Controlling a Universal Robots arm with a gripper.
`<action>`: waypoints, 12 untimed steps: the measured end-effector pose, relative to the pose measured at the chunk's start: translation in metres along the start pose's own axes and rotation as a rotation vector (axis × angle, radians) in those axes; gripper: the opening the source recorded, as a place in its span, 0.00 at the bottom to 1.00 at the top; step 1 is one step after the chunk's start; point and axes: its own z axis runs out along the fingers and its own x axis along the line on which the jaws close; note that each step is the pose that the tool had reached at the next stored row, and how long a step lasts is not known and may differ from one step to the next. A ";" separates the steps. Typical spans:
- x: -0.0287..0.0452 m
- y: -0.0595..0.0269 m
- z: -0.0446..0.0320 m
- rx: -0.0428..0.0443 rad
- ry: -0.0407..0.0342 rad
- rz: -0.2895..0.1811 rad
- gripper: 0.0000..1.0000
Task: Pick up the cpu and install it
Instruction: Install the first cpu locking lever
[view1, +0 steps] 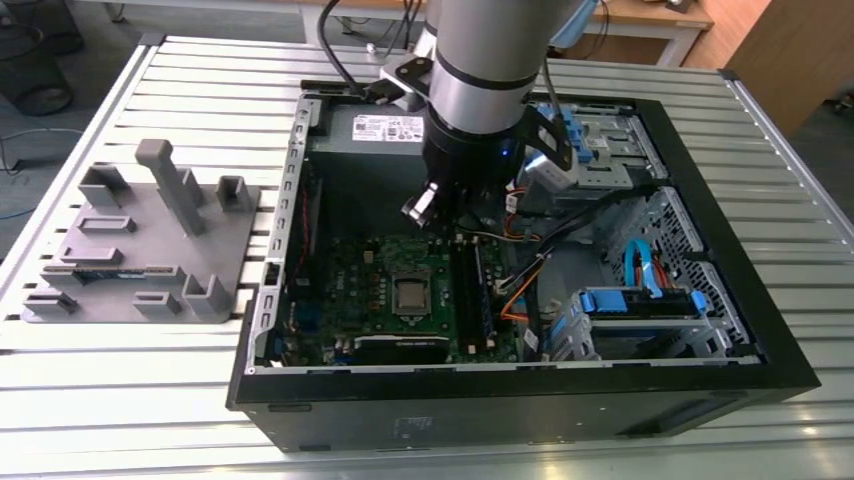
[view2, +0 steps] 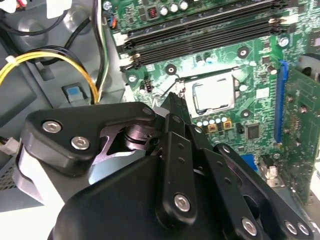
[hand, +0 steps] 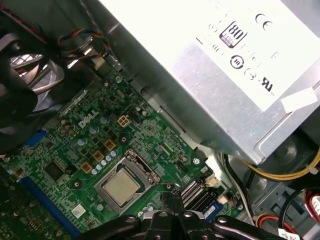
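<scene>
CPU (hand: 121, 186) seated flat in the socket (hand: 126, 181) of the green motherboard (view1: 400, 290) inside the open computer case (view1: 747, 330). Gripper (hand: 172, 199) hangs above the board, at the socket's 5 o'clock in the first wrist view; jaws clenched together, empty.

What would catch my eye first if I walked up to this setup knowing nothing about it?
Probably the thick silver-and-black robot arm reaching down into the open black computer case, its gripper hanging above the green circuit board. Next, the small square silvery-grey cpu lying in the board's metal-framed socket. At the exterior view's left a grey plastic holder rests on the slatted metal table.
</scene>
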 end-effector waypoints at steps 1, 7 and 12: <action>-0.0013 0.0013 0.0000 0.0000 0.0000 0.000 0.11; -0.0073 0.0072 0.0004 0.0000 0.0000 0.000 0.11; -0.0120 0.0118 0.0007 0.0000 -0.0001 0.000 0.11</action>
